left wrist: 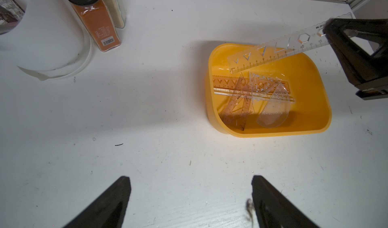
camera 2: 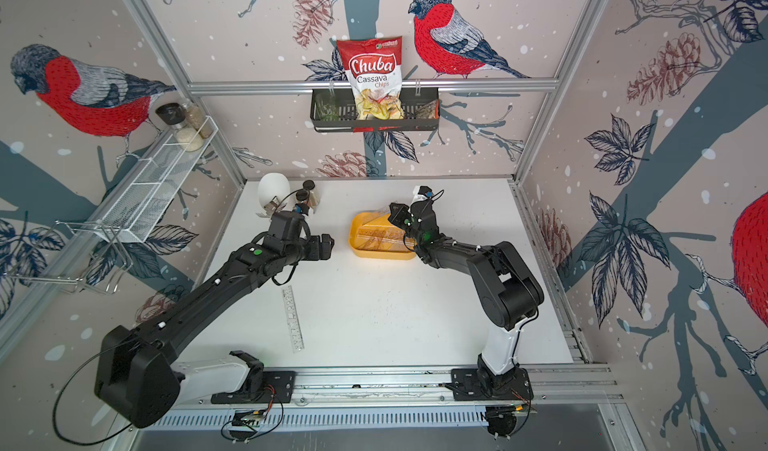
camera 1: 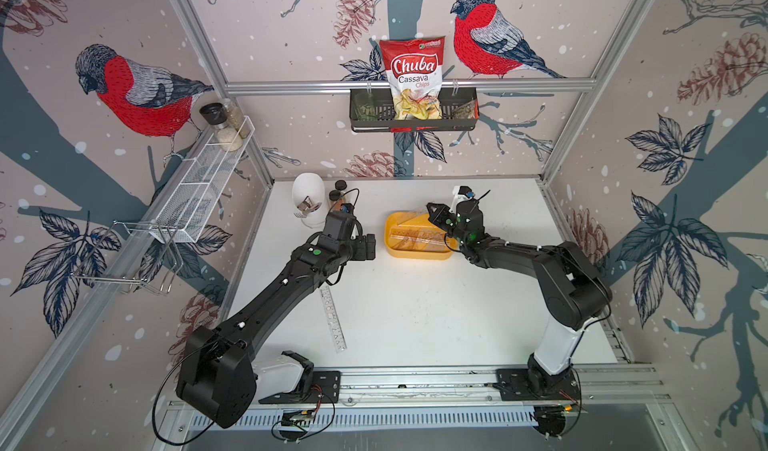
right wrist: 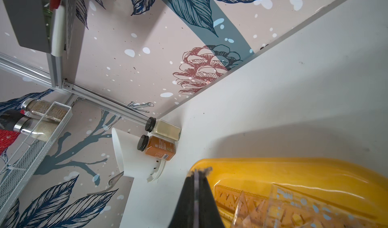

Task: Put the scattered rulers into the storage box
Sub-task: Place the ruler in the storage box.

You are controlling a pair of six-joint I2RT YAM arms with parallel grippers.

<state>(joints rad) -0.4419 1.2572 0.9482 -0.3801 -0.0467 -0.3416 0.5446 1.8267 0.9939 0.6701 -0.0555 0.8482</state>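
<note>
Yellow storage box (left wrist: 273, 133), rulers (left wrist: 252, 92) heaped inside: a clear stencil ruler (left wrist: 279, 52) is pinched over its far rim by right gripper (right wrist: 197, 174); left gripper (left wrist: 190, 180) is spread wide, empty.

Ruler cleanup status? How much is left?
Done: several rulers lie in the storage box. In hand: right gripper is shut on a clear stencil ruler, its free end over the box. Remaining: one long ruler on the table; left gripper open, empty.
</note>
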